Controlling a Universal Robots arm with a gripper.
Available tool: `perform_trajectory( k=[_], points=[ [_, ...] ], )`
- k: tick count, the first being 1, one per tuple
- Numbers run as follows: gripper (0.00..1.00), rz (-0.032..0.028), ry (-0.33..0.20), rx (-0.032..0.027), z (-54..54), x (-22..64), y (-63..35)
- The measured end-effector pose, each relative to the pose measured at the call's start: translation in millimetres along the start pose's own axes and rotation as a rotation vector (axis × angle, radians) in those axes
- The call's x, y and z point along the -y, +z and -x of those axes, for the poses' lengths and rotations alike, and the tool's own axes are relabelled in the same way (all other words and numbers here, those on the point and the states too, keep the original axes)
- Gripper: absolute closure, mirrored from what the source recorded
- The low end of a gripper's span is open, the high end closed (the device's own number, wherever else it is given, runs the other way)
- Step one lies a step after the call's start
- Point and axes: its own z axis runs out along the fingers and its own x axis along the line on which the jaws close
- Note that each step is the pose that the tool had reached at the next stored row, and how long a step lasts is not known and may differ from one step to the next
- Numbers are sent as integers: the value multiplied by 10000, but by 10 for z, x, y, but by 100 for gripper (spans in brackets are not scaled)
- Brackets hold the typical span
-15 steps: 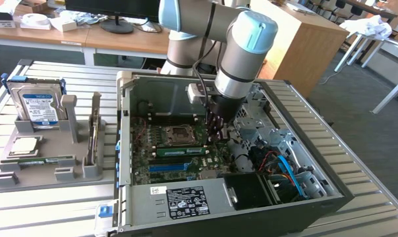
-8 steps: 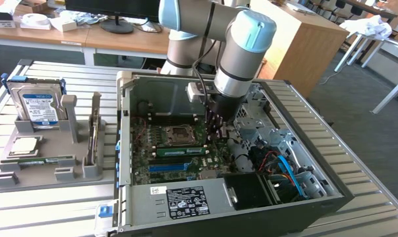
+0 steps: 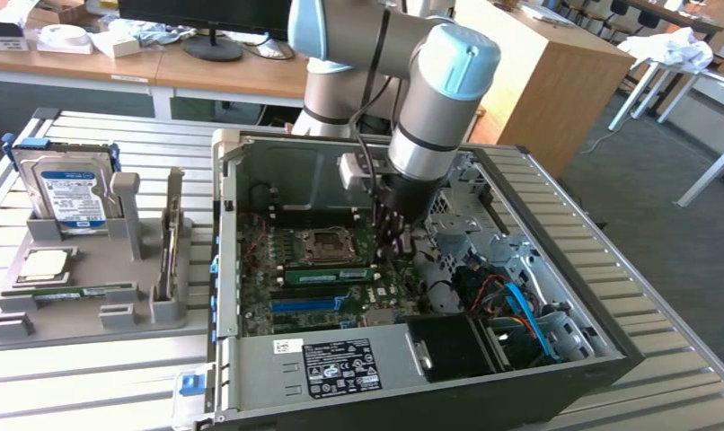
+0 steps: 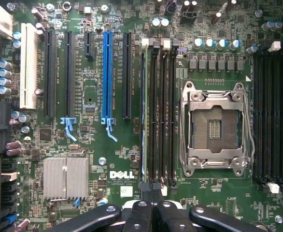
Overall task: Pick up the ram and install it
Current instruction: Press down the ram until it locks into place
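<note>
One ram [image 3: 332, 274], a long green stick, stands in a slot on the motherboard [image 3: 293, 310] inside the open computer case. In the wrist view I see this ram edge-on [image 4: 143, 121] in the outermost of several black memory slots [image 4: 161, 116]. My gripper [image 3: 394, 256] reaches down into the case at the end of that stick, on the exterior view's right. Its black fingers [image 4: 140, 212] are pressed together, with their tips over the slots' end, and nothing shows between them. A second ram [image 3: 68, 292] lies flat in the grey holder [image 3: 81, 319] outside the case.
The grey holder also carries a hard drive [image 3: 63, 193] and a silver CPU chip [image 3: 45, 263]. The empty CPU socket [image 4: 214, 126] lies beside the memory slots. Case walls [image 3: 578, 269], cables and a drive bay crowd the exterior view's right of my arm.
</note>
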Motion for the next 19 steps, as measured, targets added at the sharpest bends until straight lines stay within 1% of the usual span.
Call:
perform_trajectory(
  k=[4,9,14,19],
  points=[
    [90,-2,0,0,-1,1,31],
    [90,-2,0,0,-1,1,35],
    [90,-2,-1,-1,-2,2,76],
    [90,-3,0,4,-1,2,86]
  ],
)
